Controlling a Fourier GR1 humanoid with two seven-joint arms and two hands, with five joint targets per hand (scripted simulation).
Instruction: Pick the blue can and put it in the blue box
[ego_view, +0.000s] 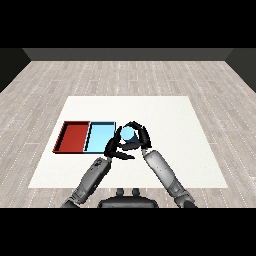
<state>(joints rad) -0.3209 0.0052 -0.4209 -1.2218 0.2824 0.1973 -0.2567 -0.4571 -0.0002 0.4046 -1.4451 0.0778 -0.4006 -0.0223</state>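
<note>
Head view: the blue can (128, 134) sits upright in my right hand (139, 137), fingers curled round it, just right of the blue tray (100, 137). My left hand (114, 148) hangs below it, fingers relaxed, holding nothing. Red tray (73, 137) lies farthest left on the table (165, 120).

Two grey, rounded forearms (smooth and metallic-looking), each ending in a black, slender-fingered robot hand (114, 148).
</note>
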